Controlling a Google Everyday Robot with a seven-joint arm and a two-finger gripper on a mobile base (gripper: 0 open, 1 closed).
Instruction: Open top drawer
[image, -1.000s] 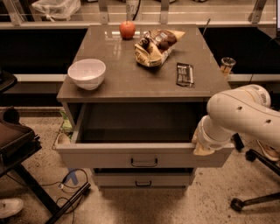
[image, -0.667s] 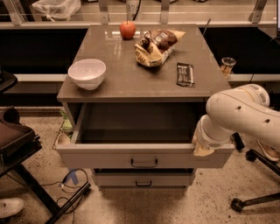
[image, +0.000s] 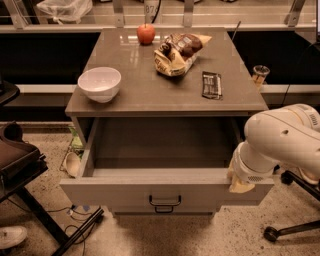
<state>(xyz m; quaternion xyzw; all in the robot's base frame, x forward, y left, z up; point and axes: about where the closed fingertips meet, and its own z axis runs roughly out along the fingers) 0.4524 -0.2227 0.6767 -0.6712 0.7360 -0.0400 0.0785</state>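
**Top drawer stands pulled out, gripper at its right front corner**

You are looking down on a grey-beige cabinet with a flat, glossy top (image: 150, 97). The top drawer (image: 125, 189), a wide grey-beige box with a tall front, is drawn well out from under that top, so you can see its plain grey inner floor and side walls. Its small dark bar handle (image: 165, 201) sits at the centre of the front panel. Just below it you can see the handle of a shallower drawer (image: 164, 210), which is closed.

The gripper (image: 239, 184) is at the right end of the drawer's front, against the upper edge near the corner. The robot's bulky white arm (image: 280, 140) comes in from the right and covers most of it. You cannot tell how far the claw is spread or whether it has hold of anything.

On the cabinet top you have a white round bowl (image: 99, 83) at the left front, a red apple (image: 146, 33) at the back, a crumpled yellow-and-brown snack bag (image: 177, 52) just beside it, and a dark wrapped bar (image: 211, 84) to the right.
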